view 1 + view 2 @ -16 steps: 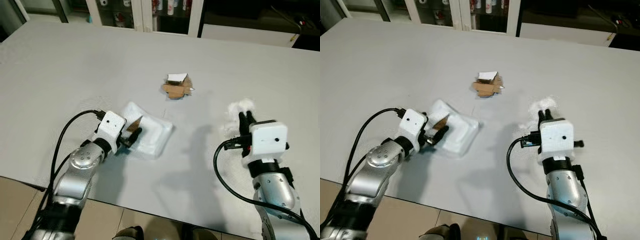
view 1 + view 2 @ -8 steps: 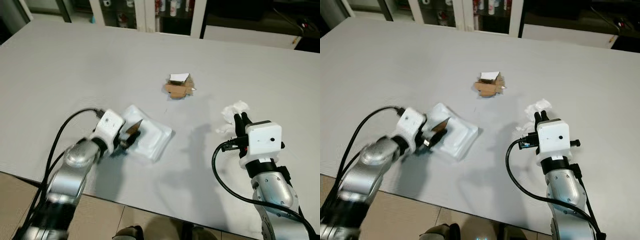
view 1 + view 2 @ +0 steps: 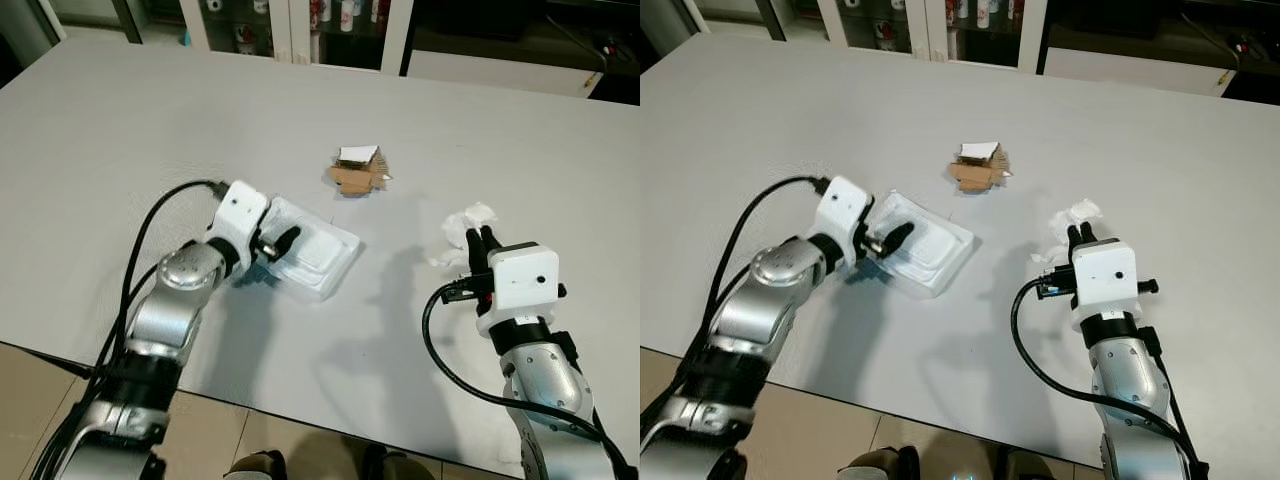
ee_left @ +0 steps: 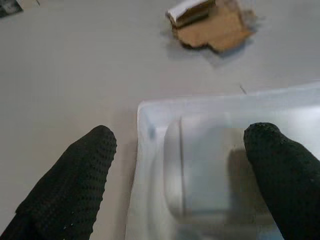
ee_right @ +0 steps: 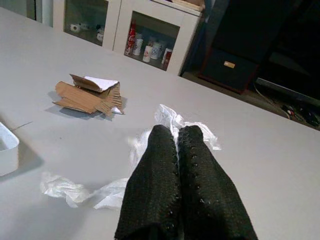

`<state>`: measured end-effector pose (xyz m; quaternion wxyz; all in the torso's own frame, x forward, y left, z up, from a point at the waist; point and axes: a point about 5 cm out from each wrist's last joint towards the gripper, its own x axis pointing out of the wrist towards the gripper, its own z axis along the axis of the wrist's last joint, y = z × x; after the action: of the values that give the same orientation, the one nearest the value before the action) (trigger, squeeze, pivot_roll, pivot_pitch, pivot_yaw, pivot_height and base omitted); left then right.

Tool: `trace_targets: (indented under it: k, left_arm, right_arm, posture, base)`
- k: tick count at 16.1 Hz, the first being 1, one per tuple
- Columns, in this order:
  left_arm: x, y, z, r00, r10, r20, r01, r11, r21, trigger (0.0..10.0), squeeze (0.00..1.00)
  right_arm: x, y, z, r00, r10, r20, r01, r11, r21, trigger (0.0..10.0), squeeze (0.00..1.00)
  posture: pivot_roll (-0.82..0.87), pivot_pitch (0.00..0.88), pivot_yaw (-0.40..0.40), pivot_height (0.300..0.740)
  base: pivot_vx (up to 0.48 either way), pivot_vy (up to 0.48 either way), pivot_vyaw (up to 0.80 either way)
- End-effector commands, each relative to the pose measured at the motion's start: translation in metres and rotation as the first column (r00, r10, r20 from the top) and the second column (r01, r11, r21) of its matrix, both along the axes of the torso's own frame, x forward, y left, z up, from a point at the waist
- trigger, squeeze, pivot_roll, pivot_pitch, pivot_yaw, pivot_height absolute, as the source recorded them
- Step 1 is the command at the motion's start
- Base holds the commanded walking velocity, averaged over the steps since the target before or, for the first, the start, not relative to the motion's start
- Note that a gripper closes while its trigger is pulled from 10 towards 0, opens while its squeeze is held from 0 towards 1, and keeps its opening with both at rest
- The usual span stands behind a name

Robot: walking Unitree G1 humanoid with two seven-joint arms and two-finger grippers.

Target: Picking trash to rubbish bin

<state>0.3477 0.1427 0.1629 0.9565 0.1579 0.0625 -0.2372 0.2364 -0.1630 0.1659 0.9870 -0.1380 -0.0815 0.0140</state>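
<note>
No readable writing. Left tool [image 4: 180, 165] spread wide astride clear plastic tray [image 3: 318, 250]; right tool [image 5: 176, 150] pressed closed, crumpled tissue [image 5: 172, 120] held between its tips.

We stand at a wide pale grey table [image 3: 150, 120] under even light. Beyond its far edge a white cabinet [image 5: 150, 30] with glass doors holds small bottles and cans, and to its right sits dark furniture [image 5: 250, 50]. Near us, tan floor tiles [image 3: 30, 400] show past the table's edge
</note>
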Motion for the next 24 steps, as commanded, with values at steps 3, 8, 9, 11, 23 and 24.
trace_targets:
  k: [3,8,9,11,23,24]
  left_arm:
    - [0.014,0.011,0.01,0.999,0.052,0.014,-0.052,0.999,0.014,10.0,0.0]
    - [0.025,0.031,0.012,0.994,0.111,0.017,-0.111,0.992,0.062,10.0,0.0]
    - [0.024,0.032,0.007,0.994,0.11,-0.003,-0.109,0.991,0.072,10.0,0.0]
    - [0.023,0.031,-0.003,0.994,0.095,-0.044,-0.092,0.994,0.063,10.0,0.0]
    - [0.032,0.025,0.017,0.995,0.089,0.055,-0.085,0.994,-0.065,10.0,0.0]
    - [0.031,0.022,0.015,0.997,0.061,0.043,-0.058,0.996,-0.061,10.0,0.0]
  right_arm:
    - [0.002,0.001,-0.001,1.0,0.004,0.009,-0.005,1.0,0.006,10.0,0.0]
    - [0.005,0.001,-0.001,1.0,0.011,0.011,-0.011,1.0,0.002,10.0,0.0]
    - [0.005,0.001,-0.002,1.0,0.012,0.013,-0.012,1.0,0.002,10.0,0.0]
    - [0.006,0.002,-0.002,1.0,0.011,0.015,-0.011,1.0,0.005,10.0,0.0]
    - [0.005,0.003,-0.003,1.0,0.006,0.015,-0.006,1.0,0.009,10.0,0.0]
    - [0.005,0.003,-0.003,1.0,0.006,0.015,-0.006,1.0,0.009,10.0,0.0]
  posture:
    - [0.17,0.132,0.015,0.74]
    - [0.17,0.128,0.014,0.74]
    - [0.17,0.128,0.014,0.74]
    - [0.18,0.13,0.016,0.74]
    - [0.17,0.132,0.022,0.74]
    - [0.17,0.132,0.022,0.74]
  base:
    - [0.0,0.0,0.0]
    - [0.0,0.0,0.0]
    - [0.0,0.0,0.0]
    - [0.0,0.0,0.0]
    - [0.0,0.0,0.0]
    - [0.0,0.0,0.0]
